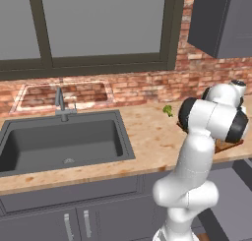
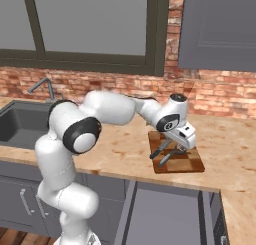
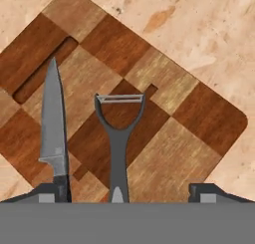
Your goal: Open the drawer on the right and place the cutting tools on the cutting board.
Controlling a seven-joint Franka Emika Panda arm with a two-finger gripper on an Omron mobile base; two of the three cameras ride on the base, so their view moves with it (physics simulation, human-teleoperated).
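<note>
Peeler [image 3: 118, 138] between open gripper [image 3: 127, 193] fingertips

1. Cutting board [image 3: 164, 138]: rectangular, checkered in light and dark brown wood, with a slot handle near one end; flat on the counter.
2. Knife [image 3: 52, 123]: grey blade, dark handle, lying on the board, tip pointing away.
3. Peeler [image 3: 118, 138]: dark grey, Y-shaped head, lying on the board just beside the knife.
4. Drawer [image 2: 165, 214]: dark grey, pulled open below the board.
</note>
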